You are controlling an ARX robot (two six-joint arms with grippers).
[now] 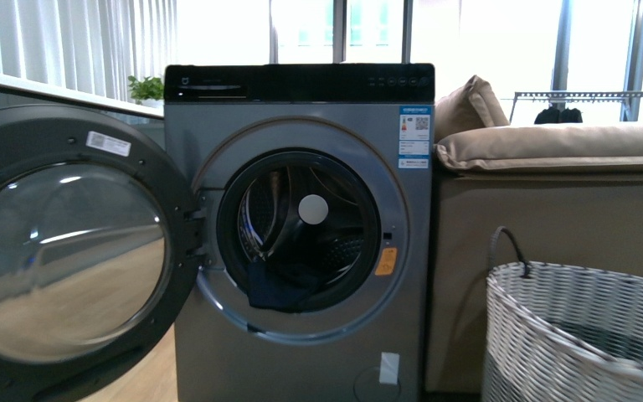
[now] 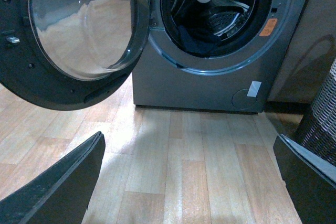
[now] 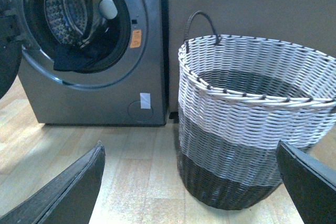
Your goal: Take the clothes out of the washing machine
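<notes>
Washer (image 1: 297,360): silver-grey front-loader with a black control panel, standing on a wood floor (image 2: 184,171). Door (image 1: 67,251): round, glass, dark-rimmed, swung fully open to the washer's left. Clothes (image 1: 272,285): dark navy fabric, bunched at the bottom of the washer's drum mouth, one fold draped over the lower lip of the opening. White round object (image 1: 313,208): inside the drum, above the clothes. Orange sticker (image 1: 386,261): on the front, just right of the drum mouth. Basket (image 1: 569,335): white-and-grey woven, with a dark handle, on the floor to the washer's right. Sofa (image 1: 552,142): beige, behind the basket, beside the washer. Left end effector (image 2: 189,137): fingers spread wide, holding nothing, low over the floor before the washer. Right end effector (image 3: 190,144): likewise wide open, unloaded, facing the basket.
</notes>
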